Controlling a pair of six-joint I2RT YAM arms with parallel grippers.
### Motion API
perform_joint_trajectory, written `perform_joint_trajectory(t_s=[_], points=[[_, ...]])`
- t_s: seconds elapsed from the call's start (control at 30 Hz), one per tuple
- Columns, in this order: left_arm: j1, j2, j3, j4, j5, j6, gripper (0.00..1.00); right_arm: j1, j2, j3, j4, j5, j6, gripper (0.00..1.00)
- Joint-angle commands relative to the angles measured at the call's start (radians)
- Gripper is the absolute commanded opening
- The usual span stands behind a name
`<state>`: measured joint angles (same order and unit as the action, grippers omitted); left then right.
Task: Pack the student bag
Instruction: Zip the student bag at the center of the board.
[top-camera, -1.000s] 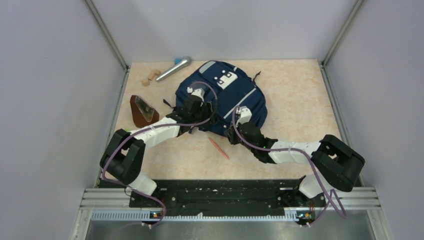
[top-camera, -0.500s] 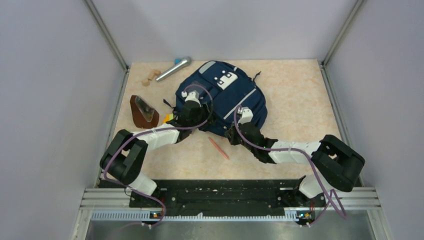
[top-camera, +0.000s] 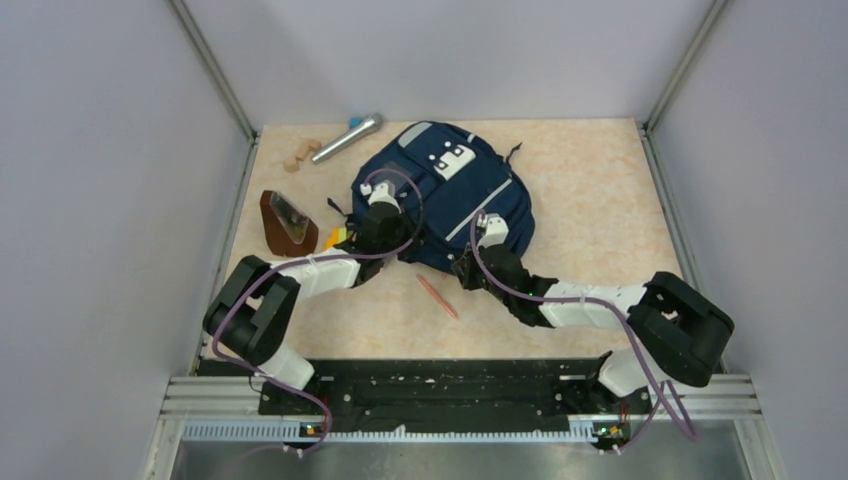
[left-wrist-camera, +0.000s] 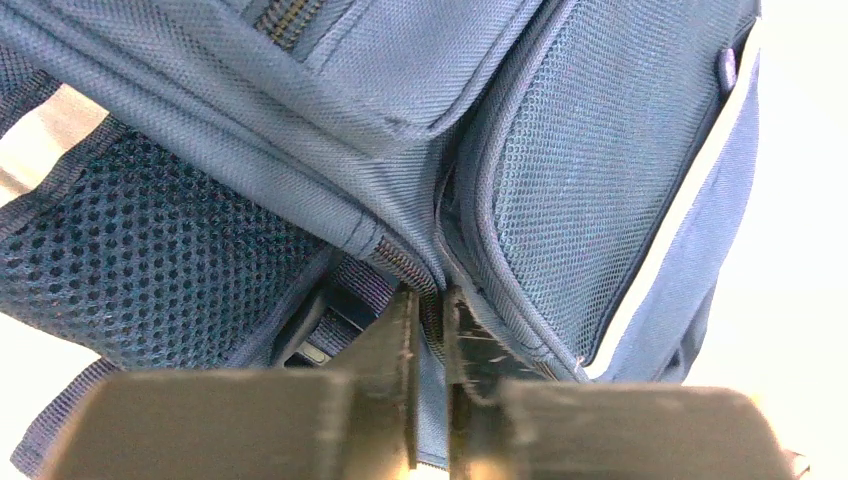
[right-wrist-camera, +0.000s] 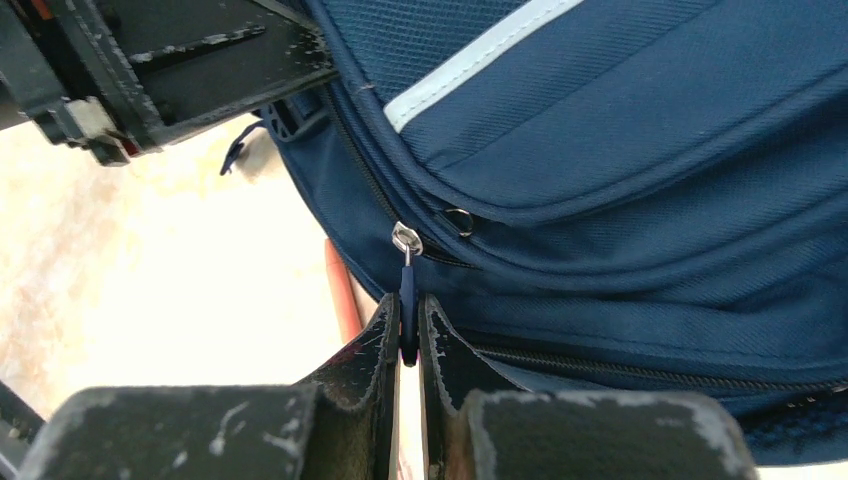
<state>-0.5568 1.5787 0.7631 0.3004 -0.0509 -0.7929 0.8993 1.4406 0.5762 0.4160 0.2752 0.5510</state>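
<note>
The student bag, navy with grey stripes and a white patch, lies flat in the middle of the table. My left gripper sits on the bag's near-left side. In the left wrist view it is shut, pinching the zip seam of the bag beside a mesh strap. My right gripper is at the bag's near edge. Its jaws are shut on the dark zipper pull that hangs from a silver slider on the bag.
A red pencil lies on the table just in front of the bag, between the arms. A brown wedge-shaped case and a small orange item lie to the left. A silver microphone and wooden blocks sit at the far left.
My left gripper shifted slightly left along the bag's edge and closed on the zip seam, uncovering the orange item. The right gripper stayed shut on the zipper pull.
</note>
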Motion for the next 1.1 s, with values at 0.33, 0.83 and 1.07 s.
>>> perform_joint_trajectory(t_s=[0.33,0.83,1.07], points=[[0.044,-0.073,0.074,-0.052,-0.043,0.105,0.0,0.002,-0.106,0.048,-0.216,0.249,-0.024,0.0],[0.13,-0.072,0.155,-0.128,0.046,0.225,0.0,-0.106,-0.203,0.005,-0.253,0.269,-0.086,0.0],[0.137,-0.079,0.171,-0.162,0.006,0.339,0.0,-0.219,-0.238,-0.024,-0.183,0.189,-0.169,0.0]])
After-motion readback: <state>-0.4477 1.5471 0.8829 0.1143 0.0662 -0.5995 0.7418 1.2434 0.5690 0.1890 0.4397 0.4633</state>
